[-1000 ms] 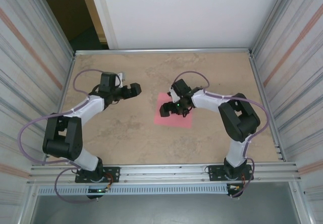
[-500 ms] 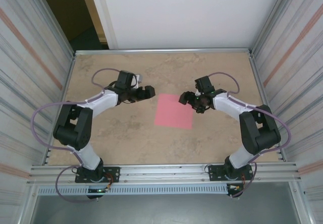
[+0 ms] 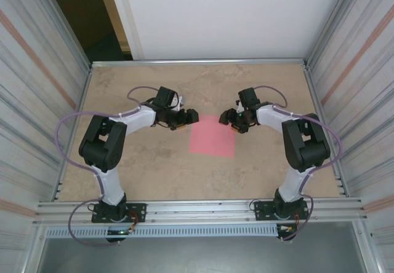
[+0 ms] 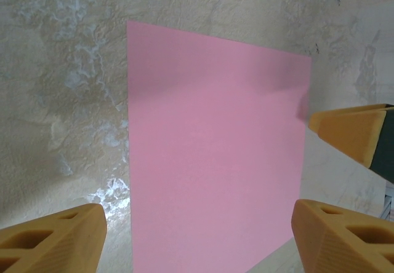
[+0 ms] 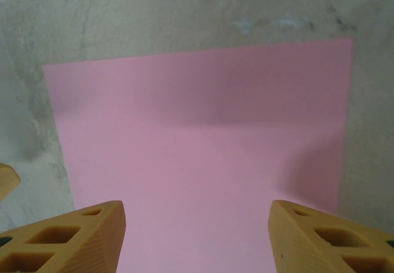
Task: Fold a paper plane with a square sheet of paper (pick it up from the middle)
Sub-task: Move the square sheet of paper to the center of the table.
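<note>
Spread fingers [image 4: 55, 236] frame the flat pink sheet [image 4: 215, 156].

Near edge of sheet [image 4: 215, 156] partly off-frame

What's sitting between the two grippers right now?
The square sheet of paper, flat on the table; its far edge lies between the left gripper and right gripper, seen in the top external view.

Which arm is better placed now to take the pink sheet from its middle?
Probably the right, narrowly. The right pincer, open, faces the square sheet of paper squarely, centred between its fingers; the left pincer sees it at a slant.
</note>
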Controlling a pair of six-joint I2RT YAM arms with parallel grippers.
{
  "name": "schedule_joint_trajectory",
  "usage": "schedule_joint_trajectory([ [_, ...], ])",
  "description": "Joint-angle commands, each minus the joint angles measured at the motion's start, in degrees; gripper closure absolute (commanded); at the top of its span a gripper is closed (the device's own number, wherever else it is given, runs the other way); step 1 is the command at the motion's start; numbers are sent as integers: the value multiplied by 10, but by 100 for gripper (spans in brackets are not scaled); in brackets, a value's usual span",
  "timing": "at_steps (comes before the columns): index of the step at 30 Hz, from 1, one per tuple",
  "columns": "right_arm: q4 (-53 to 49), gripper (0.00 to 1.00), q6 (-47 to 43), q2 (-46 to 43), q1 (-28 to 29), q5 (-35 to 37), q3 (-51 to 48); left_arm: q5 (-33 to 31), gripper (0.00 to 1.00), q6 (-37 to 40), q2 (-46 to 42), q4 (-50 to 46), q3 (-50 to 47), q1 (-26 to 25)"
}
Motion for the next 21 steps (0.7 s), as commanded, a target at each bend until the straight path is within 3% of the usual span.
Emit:
schedule_joint_trajectory([
  [1,-28,38,-50,33,10,-12,29,-23,21,-18,-15,-24,5,6],
  [8,-82,38,-119,94,58,12,71,1,20,-60,-47,21,-57,44],
  [13,-102,38,-151,120,97,11,106,-28,21,-61,-70,3,-80,51],
  [21,-51,38,-44,11,64,-38,81,-41,24,-82,-111,-35,-110,40],
])
